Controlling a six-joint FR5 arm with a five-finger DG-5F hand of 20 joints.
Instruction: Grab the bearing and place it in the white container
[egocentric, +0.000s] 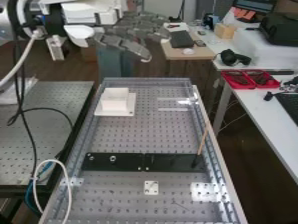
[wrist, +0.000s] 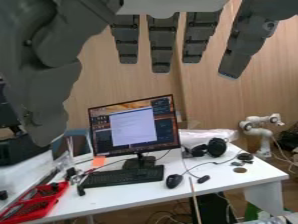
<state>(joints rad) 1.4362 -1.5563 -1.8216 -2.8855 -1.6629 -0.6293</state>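
Your robot hand (egocentric: 124, 43), open and empty, hangs higher than the white container (egocentric: 116, 101) below it, while the bearing still lies on the black plate, not yet placed, leaving you to grab and place it.

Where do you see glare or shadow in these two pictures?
High view: white glare patches lie on the perforated metal bench top, one strong patch near its lower right; the floor beneath the white desk is in deep shadow. Wrist view: the monitor screen glows, and the dark grey robot hand looks shaded against the pale wooden wall.
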